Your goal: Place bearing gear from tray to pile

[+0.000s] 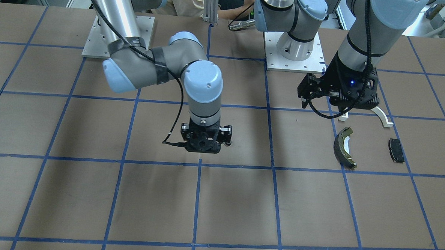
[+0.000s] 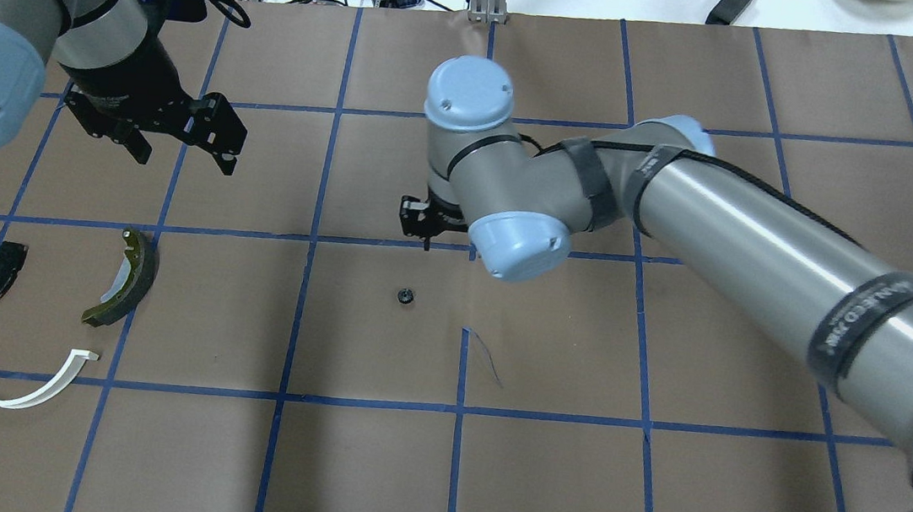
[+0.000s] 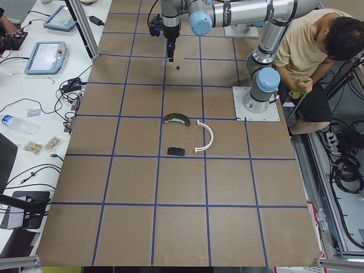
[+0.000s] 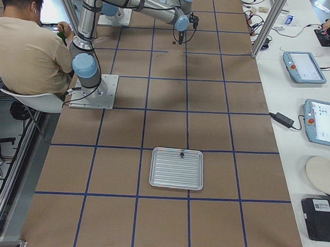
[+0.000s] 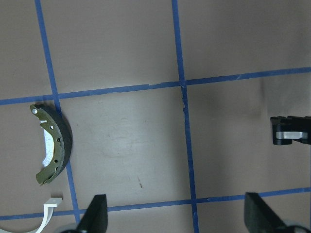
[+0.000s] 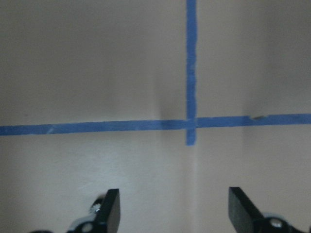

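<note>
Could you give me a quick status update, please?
Left pincer open, empty. Right pincer open, empty. Bearing gear loose on table, short of pile. Nothing blocking.

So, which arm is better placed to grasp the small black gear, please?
Probably the right: the right end effector, open, hovers close to the small black gear; the left end effector is farther off.

Brown table (image 2: 542,494), blue grid lines (image 2: 454,459); white bracket (image 2: 7,401), olive brake shoe (image 2: 140,278), black pad (image 2: 1,269), silver ridged tray (image 4: 176,168).
</note>
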`<state>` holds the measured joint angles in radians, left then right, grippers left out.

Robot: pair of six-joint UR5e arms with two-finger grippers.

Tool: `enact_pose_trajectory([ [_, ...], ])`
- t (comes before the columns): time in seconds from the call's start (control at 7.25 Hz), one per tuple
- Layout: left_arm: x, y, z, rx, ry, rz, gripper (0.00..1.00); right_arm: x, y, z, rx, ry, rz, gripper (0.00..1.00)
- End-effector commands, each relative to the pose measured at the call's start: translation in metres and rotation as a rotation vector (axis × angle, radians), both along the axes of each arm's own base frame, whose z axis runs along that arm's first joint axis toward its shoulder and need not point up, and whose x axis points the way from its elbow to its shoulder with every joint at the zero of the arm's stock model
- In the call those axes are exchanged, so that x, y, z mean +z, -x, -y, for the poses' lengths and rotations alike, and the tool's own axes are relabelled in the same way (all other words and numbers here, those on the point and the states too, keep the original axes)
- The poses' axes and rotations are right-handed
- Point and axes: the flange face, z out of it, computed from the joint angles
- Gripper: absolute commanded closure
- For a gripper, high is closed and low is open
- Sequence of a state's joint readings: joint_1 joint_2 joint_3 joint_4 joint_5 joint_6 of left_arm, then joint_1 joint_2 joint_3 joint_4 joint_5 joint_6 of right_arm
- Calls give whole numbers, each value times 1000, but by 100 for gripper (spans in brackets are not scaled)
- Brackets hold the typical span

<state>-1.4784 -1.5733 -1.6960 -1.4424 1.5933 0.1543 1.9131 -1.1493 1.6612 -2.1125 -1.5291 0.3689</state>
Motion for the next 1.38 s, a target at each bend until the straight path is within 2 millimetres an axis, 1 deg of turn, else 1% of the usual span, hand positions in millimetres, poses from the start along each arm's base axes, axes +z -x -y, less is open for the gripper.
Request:
enact_pose_trajectory([
  [0.0,-19,22,0,19,-20,-8,0,54,166,48,96,22,-60,1],
  [0.14,-39,51,1,-27,-20,-10,0,69,235,56,185,24,-69,1],
  [0.28,-62,80,1,-33,-2,-9,0,73,313,61,286,15,-94,3],
  [0.41,-87,111,-6,-67,-3,-10,0,74,381,60,335,13,-103,3],
  [0.55,-116,134,-10,-105,33,-16,0,75,445,53,413,17,-113,4],
  [0.69,-143,139,-14,-98,20,-30,0,73,514,37,476,8,-111,4],
  [0.83,-161,146,-17,-69,-6,-49,0,70,573,17,553,5,-108,4],
  [0.97,-177,160,-18,-89,-16,-48,0,55,619,1,594,-9,-97,4],
  [1.1,-193,167,-11,-81,2,-54,0,19,661,-12,637,-31,-42,4],
  [1.24,-206,173,-7,-77,8,-55,0,-13,692,-12,697,-16,-59,4],
])
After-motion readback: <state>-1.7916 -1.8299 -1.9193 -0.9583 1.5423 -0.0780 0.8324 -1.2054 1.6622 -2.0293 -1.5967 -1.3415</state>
